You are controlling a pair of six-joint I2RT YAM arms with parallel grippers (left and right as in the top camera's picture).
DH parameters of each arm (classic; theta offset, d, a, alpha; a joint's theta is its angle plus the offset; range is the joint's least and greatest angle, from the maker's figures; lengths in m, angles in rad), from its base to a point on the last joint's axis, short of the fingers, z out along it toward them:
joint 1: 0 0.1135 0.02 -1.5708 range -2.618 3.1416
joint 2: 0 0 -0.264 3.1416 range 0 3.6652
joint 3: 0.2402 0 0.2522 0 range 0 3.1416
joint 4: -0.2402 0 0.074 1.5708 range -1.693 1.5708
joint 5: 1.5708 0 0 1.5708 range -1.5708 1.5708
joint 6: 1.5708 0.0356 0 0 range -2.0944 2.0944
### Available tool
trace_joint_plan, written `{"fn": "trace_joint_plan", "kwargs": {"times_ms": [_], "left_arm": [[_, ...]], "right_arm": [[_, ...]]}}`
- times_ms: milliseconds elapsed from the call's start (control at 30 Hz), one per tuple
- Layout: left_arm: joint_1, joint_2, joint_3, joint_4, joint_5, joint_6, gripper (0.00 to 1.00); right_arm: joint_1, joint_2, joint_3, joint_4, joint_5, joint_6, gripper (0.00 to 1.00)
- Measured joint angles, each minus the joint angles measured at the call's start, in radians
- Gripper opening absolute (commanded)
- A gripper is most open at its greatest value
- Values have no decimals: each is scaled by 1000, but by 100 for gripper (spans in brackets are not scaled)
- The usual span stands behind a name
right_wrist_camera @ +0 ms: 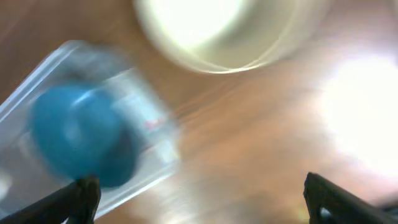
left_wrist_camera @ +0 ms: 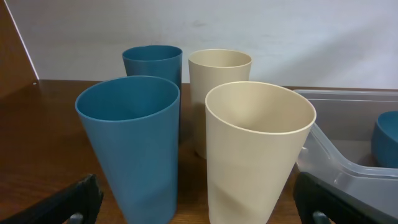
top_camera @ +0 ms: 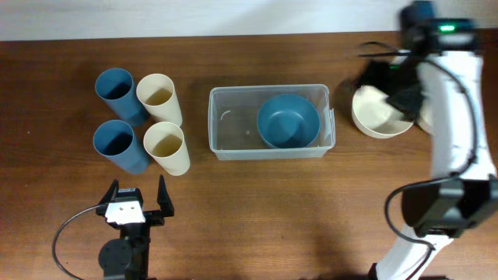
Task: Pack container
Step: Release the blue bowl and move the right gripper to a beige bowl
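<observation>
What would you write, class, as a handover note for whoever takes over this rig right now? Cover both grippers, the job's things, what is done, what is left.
Left gripper: open, empty, in front of the cups.
Right gripper: fingers wide apart, empty, near the cream bowl.
Container: mid-table, holds one blue bowl.
Done: blue bowl packed.
Left, probably: cream bowl, right of the container; two blue cups and two cream cups, upright to its left.
</observation>
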Motion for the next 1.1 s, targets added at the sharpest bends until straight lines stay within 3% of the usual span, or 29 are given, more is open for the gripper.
{"fn": "trace_joint_plan", "kwargs": {"times_ms": [100,267,633,967,1033,1100], "left_arm": [[0,0,0,0,0,0,100],[0,0,0,0,0,0,100],[0,0,0,0,0,0,100],[0,0,0,0,0,0,100],[0,0,0,0,0,0,100],[0,0,0,0,0,0,100]], "right_arm": [[-101,-2,-37,14,65,34,99],[-171,-2,-222,189,77,55,99],[-192,0,-533,537,-35,59,99],[-192,0,-670,669,-72,87,100],[-192,0,-685,684,-74,86,86],[-192,0,-690,700,-78,87,80]]}}
